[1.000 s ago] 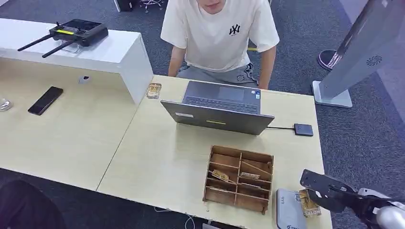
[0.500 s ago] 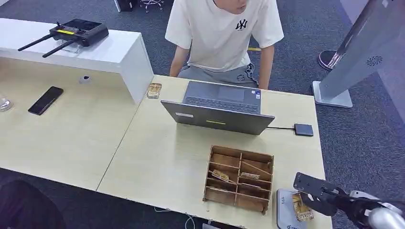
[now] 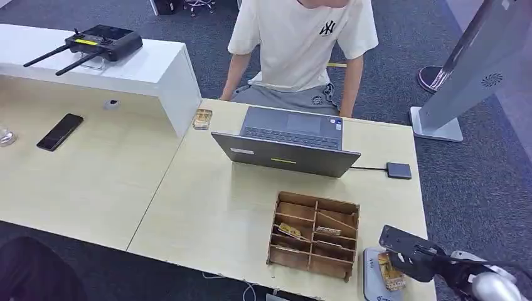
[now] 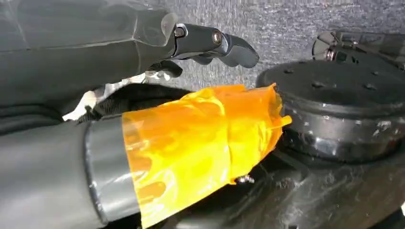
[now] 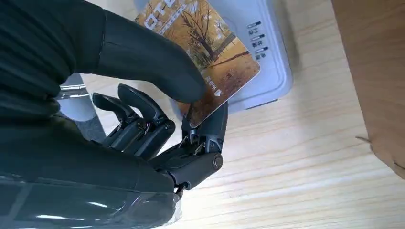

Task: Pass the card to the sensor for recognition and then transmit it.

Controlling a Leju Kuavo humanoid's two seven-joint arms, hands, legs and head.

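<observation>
A card (image 3: 392, 273) printed with autumn trees is pinched between the thumb and a finger of my right hand (image 3: 415, 256) at the table's near right corner. In the right wrist view the card (image 5: 210, 52) lies slanted over the pale grey sensor pad (image 5: 270, 57), very close to its top face; whether it touches I cannot tell. The sensor (image 3: 375, 281) sits just right of the wooden organiser. My left hand (image 4: 200, 40) hangs by the floor with fingers slightly bent and nothing in it.
A wooden divider box (image 3: 313, 233) with a few cards stands left of the sensor. Behind it is an open laptop (image 3: 288, 141), cabled to a small black box (image 3: 398, 170). A person (image 3: 301, 44) sits across the table. A phone (image 3: 59, 132) lies far left.
My right hand has carried the card leftward and now holds it over the sensor. The person across the table has shifted to the right.
</observation>
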